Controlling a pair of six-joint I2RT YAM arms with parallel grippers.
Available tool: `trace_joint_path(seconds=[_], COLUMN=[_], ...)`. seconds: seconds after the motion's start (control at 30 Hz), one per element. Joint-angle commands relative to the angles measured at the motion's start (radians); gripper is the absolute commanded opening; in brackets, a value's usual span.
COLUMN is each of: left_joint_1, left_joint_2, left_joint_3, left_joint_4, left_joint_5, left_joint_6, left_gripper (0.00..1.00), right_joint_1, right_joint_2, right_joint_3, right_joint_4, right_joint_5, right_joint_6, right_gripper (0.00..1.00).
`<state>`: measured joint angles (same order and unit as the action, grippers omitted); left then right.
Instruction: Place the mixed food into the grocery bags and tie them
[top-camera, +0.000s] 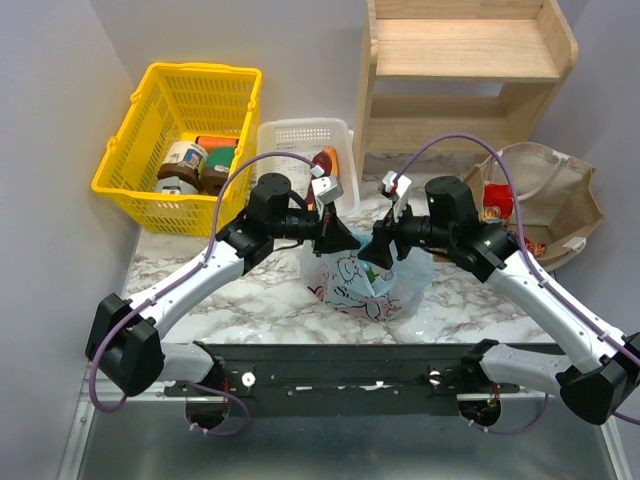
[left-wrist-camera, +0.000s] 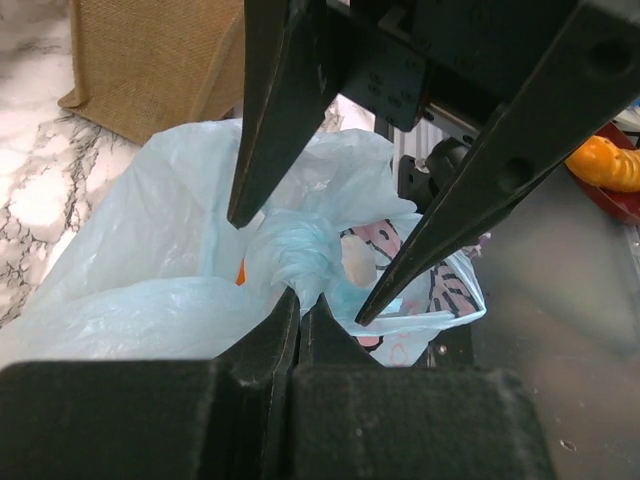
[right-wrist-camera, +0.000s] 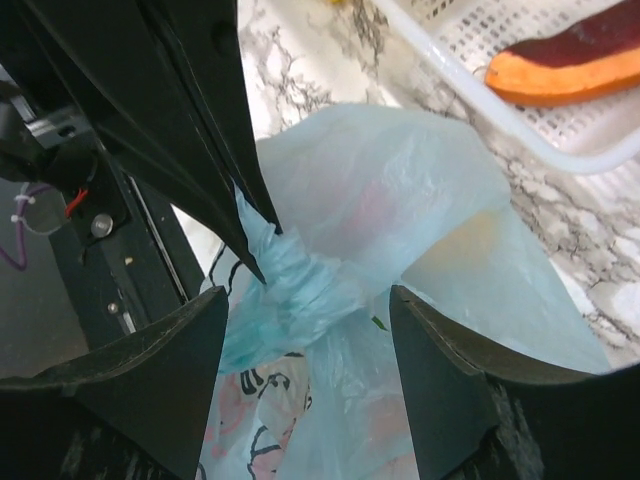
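The light-blue grocery bag (top-camera: 366, 284) with cartoon prints sits mid-table, its top twisted into a neck (right-wrist-camera: 300, 285). My left gripper (left-wrist-camera: 298, 298) is shut on that twisted neck (left-wrist-camera: 292, 252). My right gripper (right-wrist-camera: 307, 295) is open, one finger on each side of the neck without pinching it. In the top view both grippers, left (top-camera: 345, 240) and right (top-camera: 372, 252), meet over the bag. Something orange (left-wrist-camera: 241, 272) shows faintly through the plastic. The tan-brown bag (top-camera: 553, 205) lies at right with red snack packets (top-camera: 498, 200) in its mouth.
A yellow mesh basket (top-camera: 150, 120) holding jars stands at back left. Beside it is a white slotted tray (top-camera: 285, 135) holding the purple-and-orange wedge (right-wrist-camera: 570, 65). A wooden shelf (top-camera: 465, 60) stands at the back.
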<state>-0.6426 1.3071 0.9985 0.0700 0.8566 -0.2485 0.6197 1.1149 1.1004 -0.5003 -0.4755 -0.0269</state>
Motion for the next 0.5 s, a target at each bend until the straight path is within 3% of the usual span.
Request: trace_joint_path(seconds=[0.0, 0.2, 0.47], left_joint_1=[0.001, -0.003, -0.045], left_joint_2=[-0.025, -0.039, -0.075], left_joint_3=[-0.014, -0.023, -0.077], left_joint_4=[0.028, 0.025, 0.08], left_joint_5=[-0.036, -0.073, -0.189], left_joint_6=[0.025, 0.043, 0.037], left_gripper=[0.0, 0.0, 0.0], right_joint_1=[-0.006, -0.006, -0.006], right_joint_2=[0.016, 0.043, 0.071], right_joint_3=[-0.011, 0.016, -0.02], right_joint_4=[-0.053, -0.109, -0.009], right_joint_5=[0.04, 0.064, 0.069], right_joint_6=[-0.004, -0.01, 0.119], right_gripper=[0.75, 0.71, 0.65])
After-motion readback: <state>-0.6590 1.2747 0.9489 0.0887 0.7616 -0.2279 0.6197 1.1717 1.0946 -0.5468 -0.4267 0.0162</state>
